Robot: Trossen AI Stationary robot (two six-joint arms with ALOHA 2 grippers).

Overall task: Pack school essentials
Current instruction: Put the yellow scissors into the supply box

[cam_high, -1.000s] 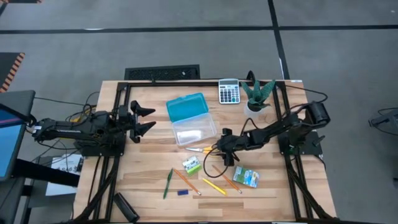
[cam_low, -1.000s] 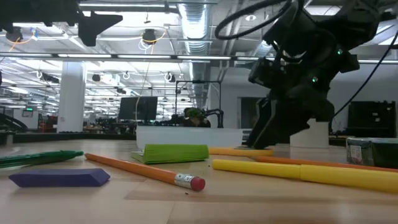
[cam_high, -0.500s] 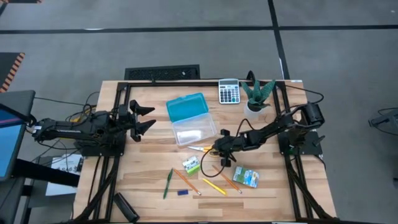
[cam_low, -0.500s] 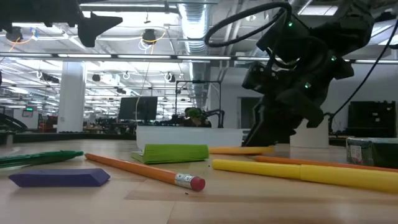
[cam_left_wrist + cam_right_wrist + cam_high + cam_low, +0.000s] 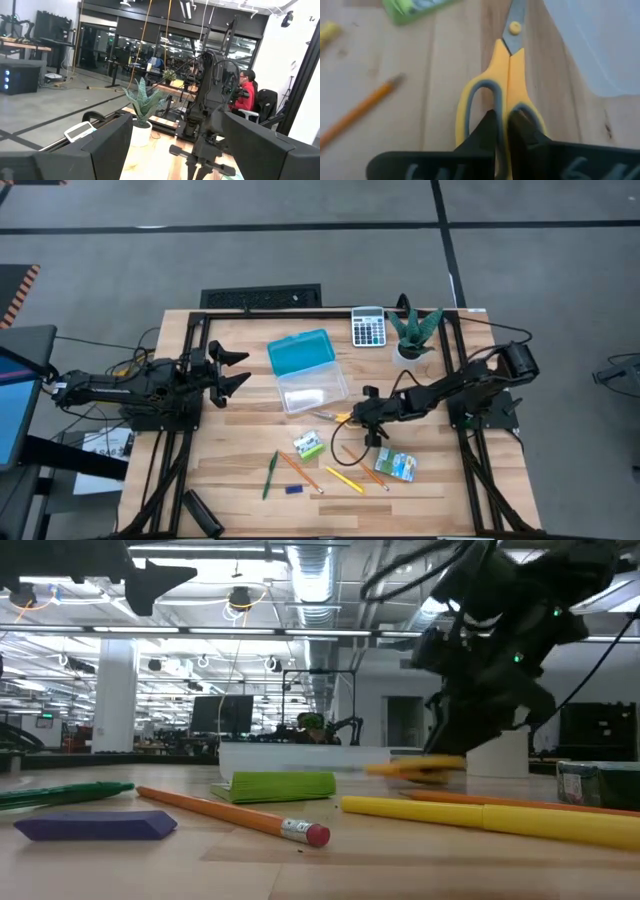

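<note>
The yellow-handled scissors (image 5: pixel 330 417) are at mid-table beside the open pencil case, whose clear tray (image 5: pixel 312 393) and blue lid (image 5: pixel 300 352) lie flat. My right gripper (image 5: pixel 357 420) is shut on their handles. Near the front edge lie a green-white block (image 5: pixel 308 445), a green pen (image 5: pixel 270 475), orange pencils (image 5: pixel 298 471), a yellow pencil (image 5: pixel 343 479), a tiny blue piece (image 5: pixel 293 490) and a green-blue packet (image 5: pixel 396 467). My left gripper (image 5: pixel 235 370) waits open at the table's left, above the surface. My right gripper pinches the scissors' two yellow handle shanks (image 5: pixel 506 95) together. One finger (image 5: pixel 489 126) reaches into each loop. The fingers slant down from the table's right and lie along the scissors. The handle end (image 5: pixel 420 768) is raised off the table; the blades point toward the case.
A grey calculator (image 5: pixel 369 326) and a potted plant (image 5: pixel 413 330) stand at the far edge. A black object (image 5: pixel 200 512) lies at the near left corner. A black frame (image 5: pixel 195 340) borders the table. Bare wood (image 5: pixel 240 440) lies in front of my left gripper.
My right gripper has shut on the scissors' handles. It first dipped toward them, then rose a little and drew back toward the table's right. The scissors' handle end has come up off the table.
</note>
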